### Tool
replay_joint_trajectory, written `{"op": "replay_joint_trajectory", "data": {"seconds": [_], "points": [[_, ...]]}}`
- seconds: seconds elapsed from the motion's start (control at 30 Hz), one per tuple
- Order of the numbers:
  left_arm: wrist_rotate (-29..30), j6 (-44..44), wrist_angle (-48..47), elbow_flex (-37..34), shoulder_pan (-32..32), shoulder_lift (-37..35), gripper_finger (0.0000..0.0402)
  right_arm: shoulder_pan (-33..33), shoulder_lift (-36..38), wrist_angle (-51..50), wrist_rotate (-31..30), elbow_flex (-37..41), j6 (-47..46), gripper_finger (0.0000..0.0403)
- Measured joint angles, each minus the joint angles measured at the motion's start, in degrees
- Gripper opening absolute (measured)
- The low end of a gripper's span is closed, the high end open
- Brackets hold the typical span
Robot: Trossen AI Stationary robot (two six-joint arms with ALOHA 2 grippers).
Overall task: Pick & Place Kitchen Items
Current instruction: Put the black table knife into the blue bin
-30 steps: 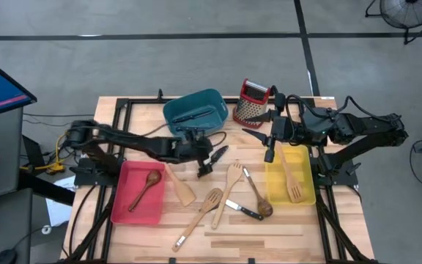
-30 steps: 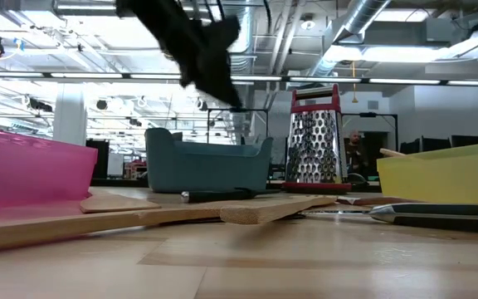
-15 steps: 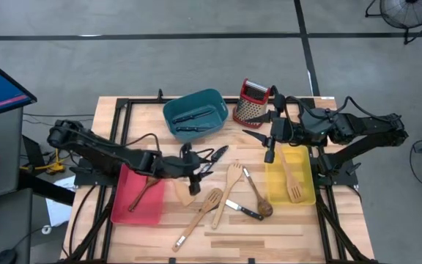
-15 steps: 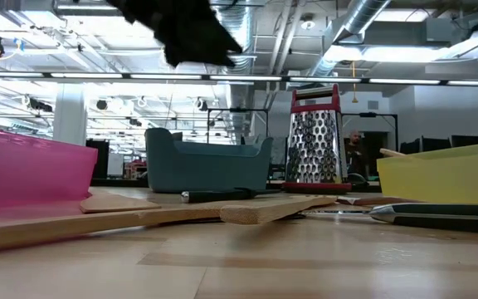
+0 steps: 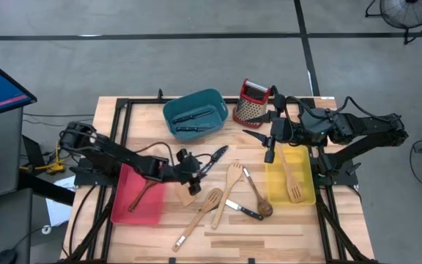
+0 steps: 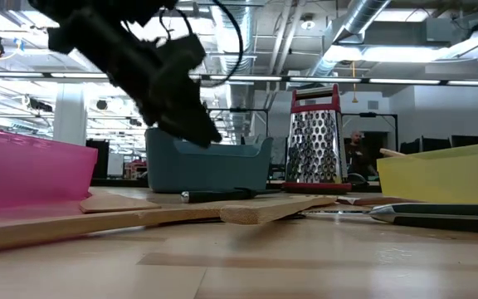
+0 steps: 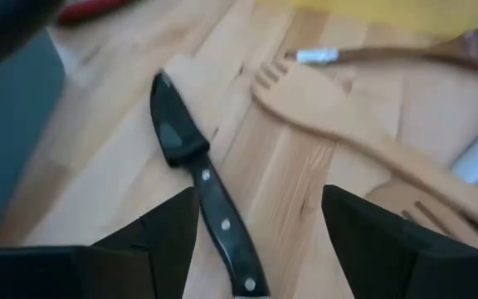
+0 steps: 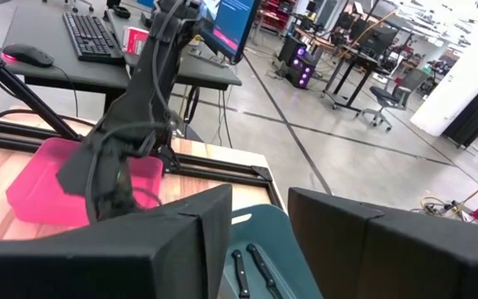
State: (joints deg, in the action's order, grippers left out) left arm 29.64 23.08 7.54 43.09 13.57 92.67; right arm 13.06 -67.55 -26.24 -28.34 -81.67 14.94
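The left end effector [image 5: 196,168] is seen spread just above a black-handled knife [image 7: 199,181] lying on the desk [image 5: 291,224], right of the red bin [image 5: 123,207]. Wooden utensils [image 5: 229,183] lie centrally. The right end effector [image 5: 269,149] is held part-open, empty, over the yellow bin [image 5: 308,192].

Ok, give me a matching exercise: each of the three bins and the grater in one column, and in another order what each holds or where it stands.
1. teal bin
2. red bin
3. yellow bin
4. grater

A. one dark wooden spoon inside
B. pale slotted spatula inside
C. black-handled knives inside
D. stands on the table beside the teal bin

Pairs: 1-C, 2-A, 3-B, 4-D
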Motion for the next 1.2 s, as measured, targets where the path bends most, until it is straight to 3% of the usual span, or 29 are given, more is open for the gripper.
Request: {"op": "replay_joint_trajectory", "data": {"seconds": [0.17,0.4,0.83,0.97,1.2], "points": [[0.70,1.21,-0.04,3.14,-0.08,5.55,0.0236,0.00,0.00,0.04,-0.02,0.00,0.00,0.0136],[7.35,-1.28,-0.51,9.02,-1.58,12.28,0.0235,0.00,0.00,-0.03,-0.02,0.00,0.00,0.0135],[4.50,2.85,-1.30,10.05,-3.20,19.22,0.0230,0.04,0.00,-1.81,0.00,0.00,-1.07,0.0133],[4.44,3.27,-1.08,10.23,-3.14,20.65,0.0191,0.04,0.00,-1.78,0.00,0.00,-1.07,0.0134],[3.04,4.59,-1.62,10.20,-3.26,21.00,0.0065,0.04,0.00,-1.64,0.00,0.00,-1.47,0.0133]]}}
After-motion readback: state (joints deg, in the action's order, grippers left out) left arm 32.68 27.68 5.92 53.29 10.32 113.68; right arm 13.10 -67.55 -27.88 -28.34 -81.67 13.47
